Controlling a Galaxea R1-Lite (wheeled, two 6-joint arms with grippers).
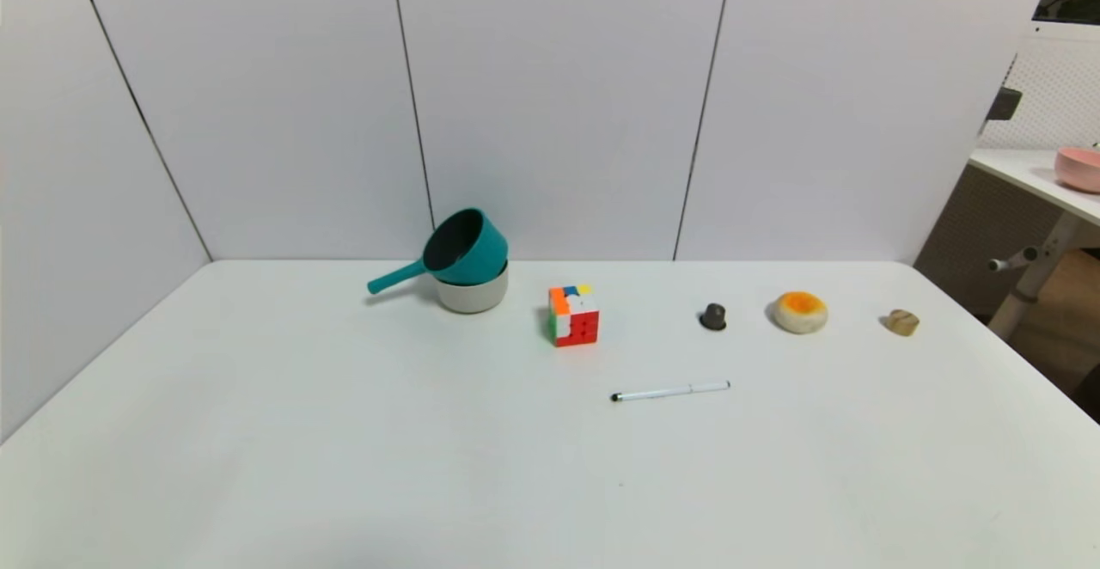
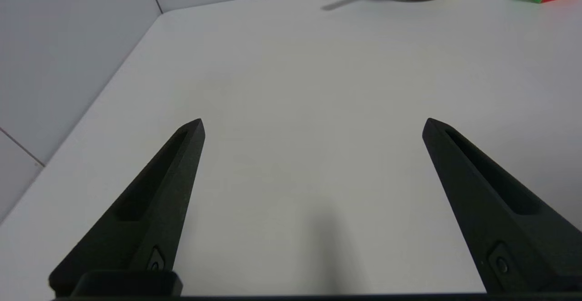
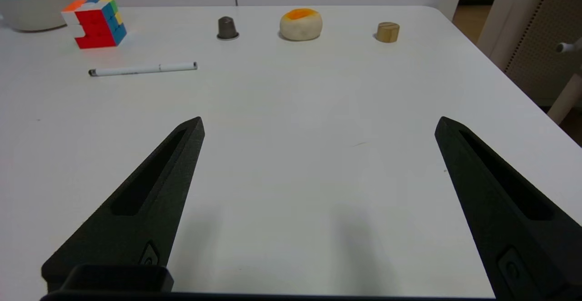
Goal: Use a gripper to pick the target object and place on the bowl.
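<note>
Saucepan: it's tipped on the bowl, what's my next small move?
Probably none but a check: the saucepan already rests tilted on the bowl, and both the left gripper and right gripper are open, empty and well back from it.

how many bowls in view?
2: beige bowl at the table's back under the tilted teal saucepan; pink bowl on the side desk, far right.

Head high, wrists low, cube (image 1: 573, 315) shared
</note>
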